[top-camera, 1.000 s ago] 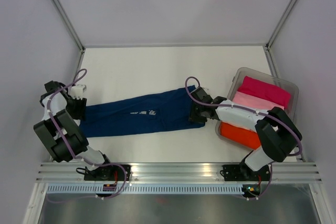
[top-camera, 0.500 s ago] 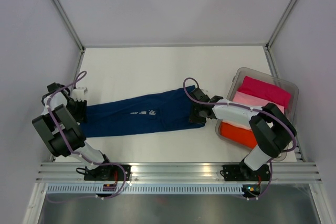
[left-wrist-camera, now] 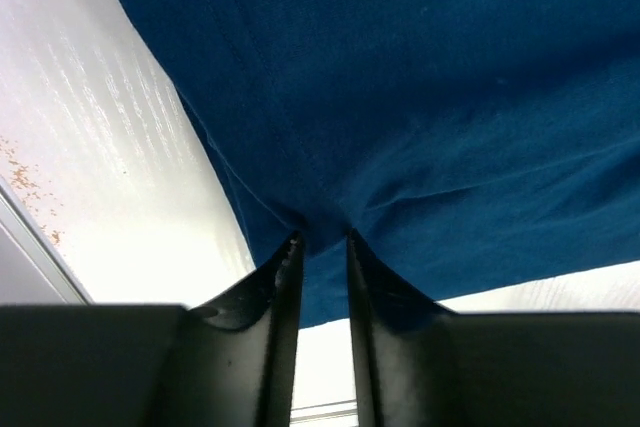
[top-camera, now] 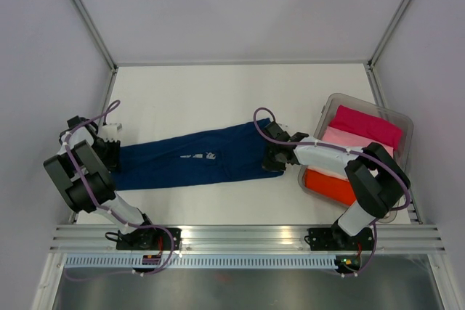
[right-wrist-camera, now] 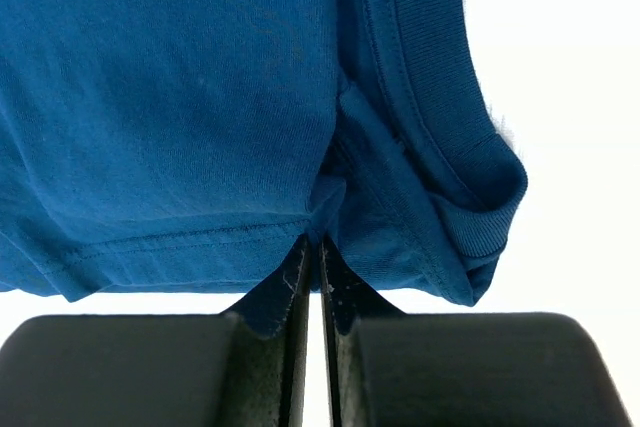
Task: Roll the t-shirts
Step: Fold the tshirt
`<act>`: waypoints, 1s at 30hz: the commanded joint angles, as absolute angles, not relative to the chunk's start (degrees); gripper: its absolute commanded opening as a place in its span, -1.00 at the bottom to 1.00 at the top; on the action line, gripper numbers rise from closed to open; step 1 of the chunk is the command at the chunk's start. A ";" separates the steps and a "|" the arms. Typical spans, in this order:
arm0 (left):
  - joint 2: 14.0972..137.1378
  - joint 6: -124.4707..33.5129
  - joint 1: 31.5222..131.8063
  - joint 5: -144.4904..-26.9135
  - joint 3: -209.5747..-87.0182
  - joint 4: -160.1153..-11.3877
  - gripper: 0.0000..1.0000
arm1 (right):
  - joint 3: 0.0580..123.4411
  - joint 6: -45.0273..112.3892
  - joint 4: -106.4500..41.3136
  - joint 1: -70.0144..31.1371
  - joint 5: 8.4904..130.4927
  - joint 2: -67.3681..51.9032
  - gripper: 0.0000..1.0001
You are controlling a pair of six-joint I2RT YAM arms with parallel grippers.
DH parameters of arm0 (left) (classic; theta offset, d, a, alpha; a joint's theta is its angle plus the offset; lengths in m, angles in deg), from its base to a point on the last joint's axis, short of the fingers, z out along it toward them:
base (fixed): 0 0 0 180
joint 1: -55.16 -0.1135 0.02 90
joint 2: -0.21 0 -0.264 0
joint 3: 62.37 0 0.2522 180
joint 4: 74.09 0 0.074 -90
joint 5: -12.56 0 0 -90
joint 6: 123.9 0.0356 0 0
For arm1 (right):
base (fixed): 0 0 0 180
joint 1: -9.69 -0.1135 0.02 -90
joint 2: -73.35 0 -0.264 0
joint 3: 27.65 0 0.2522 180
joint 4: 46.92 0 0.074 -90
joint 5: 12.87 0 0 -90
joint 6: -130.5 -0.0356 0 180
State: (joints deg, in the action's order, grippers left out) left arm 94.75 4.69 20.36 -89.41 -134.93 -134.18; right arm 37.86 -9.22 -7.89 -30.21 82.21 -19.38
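Starting big: the white table [top-camera: 218, 99] is filling most of the top view, and the navy t-shirt [top-camera: 182, 161] is lying across the middle of the frame as a long narrow band running left to right, tilting up a bit toward the right. It's looking already folded lengthwise to me.

Over at the right edge of the frame a clear tub [top-camera: 407, 136] is sitting with the other shirts in it: a magenta one [top-camera: 367, 125] at the top, a pink one [top-camera: 349, 139] under it and an orange one [top-camera: 330, 185] at the bottom.

I'm holding the navy shirt at the right end only. My left gripper [left-wrist-camera: 322, 237] is still closing on the left end, jaws nearly together with a pucker of blue cloth bunching between them. My right gripper [right-wrist-camera: 312, 242] is clamping the right end, jaws almost touching on a fold of fabric just beside the ribbed collar [right-wrist-camera: 440, 147], which is curling at the right of that wrist view. The little white print [top-camera: 197, 156] is facing up near the middle of the band.

So I'd say I'm in the stretch-and-flatten step, taking hold of the strip's ends before the rolling proper. Next move, I'm guessing: let one end go, then curl the other end over on itself and work along the strip, staying tight and square so the roll isn't going cone-shaped.
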 commanded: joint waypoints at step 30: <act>93.82 1.70 20.10 -89.31 -139.40 -132.59 -0.95 | 44.03 -7.58 -3.20 -30.04 86.10 -14.81 -0.99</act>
State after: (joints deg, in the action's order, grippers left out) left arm 96.04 3.33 20.36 -88.07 -136.27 -132.76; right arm 41.34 -8.04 -4.63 -30.21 84.86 -16.56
